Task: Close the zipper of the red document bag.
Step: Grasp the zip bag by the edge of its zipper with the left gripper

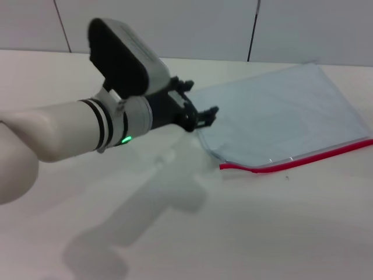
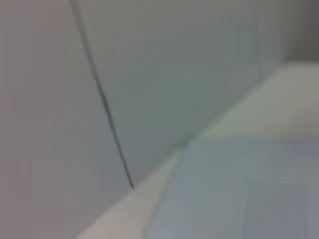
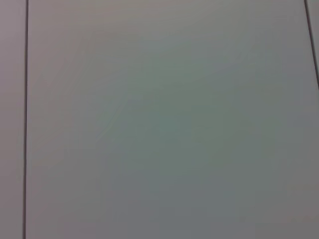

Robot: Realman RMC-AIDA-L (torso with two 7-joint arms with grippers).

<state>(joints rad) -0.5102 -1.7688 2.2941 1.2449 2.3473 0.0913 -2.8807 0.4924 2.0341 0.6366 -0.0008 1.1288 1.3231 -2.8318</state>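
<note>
One arm is at work: the left gripper reaches in from nine o'clock and hovers just beside the left edge of the red document bag. Its jaws are open. The bag lies flat on the white table at about two o'clock from the view's centre, with the zipper running along its near long edge. In the left wrist view the bag shows beside the grey wall.
</note>
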